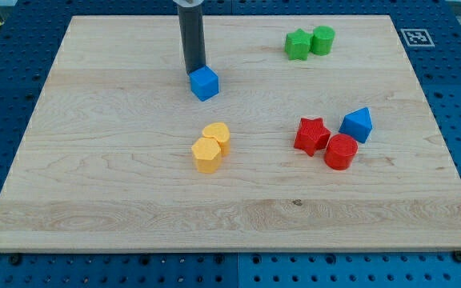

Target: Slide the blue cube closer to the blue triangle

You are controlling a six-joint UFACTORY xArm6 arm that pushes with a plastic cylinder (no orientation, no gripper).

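Note:
The blue cube point(205, 83) lies on the wooden board point(118, 200) left of centre, toward the view's top. My tip point(193, 74) stands right against the cube's upper-left side, touching it. The blue triangle point(358, 123) lies at the view's right, next to a red star point(311, 135) and a red cylinder point(341, 152). The cube is well apart from the triangle, to its left and a little higher in the view.
Two yellow blocks point(210, 147) sit together below the blue cube. A green star-like block point(298, 44) and a green cylinder point(323, 39) sit at the top right. A marker tag point(415, 37) is at the board's top right corner.

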